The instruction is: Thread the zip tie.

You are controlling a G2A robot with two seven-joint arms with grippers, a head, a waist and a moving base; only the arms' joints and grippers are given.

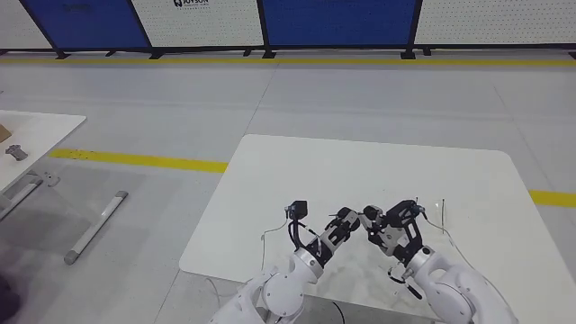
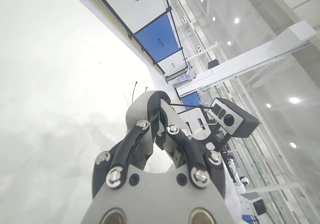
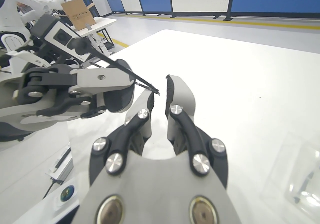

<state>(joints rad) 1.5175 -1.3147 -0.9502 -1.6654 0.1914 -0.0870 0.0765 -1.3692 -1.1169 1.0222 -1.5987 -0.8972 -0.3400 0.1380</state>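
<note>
My left gripper (image 2: 158,96) is shut on a black zip tie (image 2: 191,106), and one end of the strap sticks out sideways from its fingertips. Seen from the right wrist, that left gripper (image 3: 125,77) holds the zip tie (image 3: 120,65) slanting, its thin tip just touching or nearly touching one inner pad (image 3: 150,100) of my right gripper (image 3: 161,87). The right gripper is open, with nothing between its fingers. From above, the left gripper (image 1: 346,220) and the right gripper (image 1: 373,219) meet tip to tip above the near part of the white table (image 1: 360,166).
Spare black zip ties (image 1: 442,207) lie on the table beyond the right arm, also seen as zip ties (image 2: 135,87). A clear plastic bag (image 3: 300,182) lies close by the right gripper. A second table (image 3: 100,22) carries a cardboard box (image 3: 78,14).
</note>
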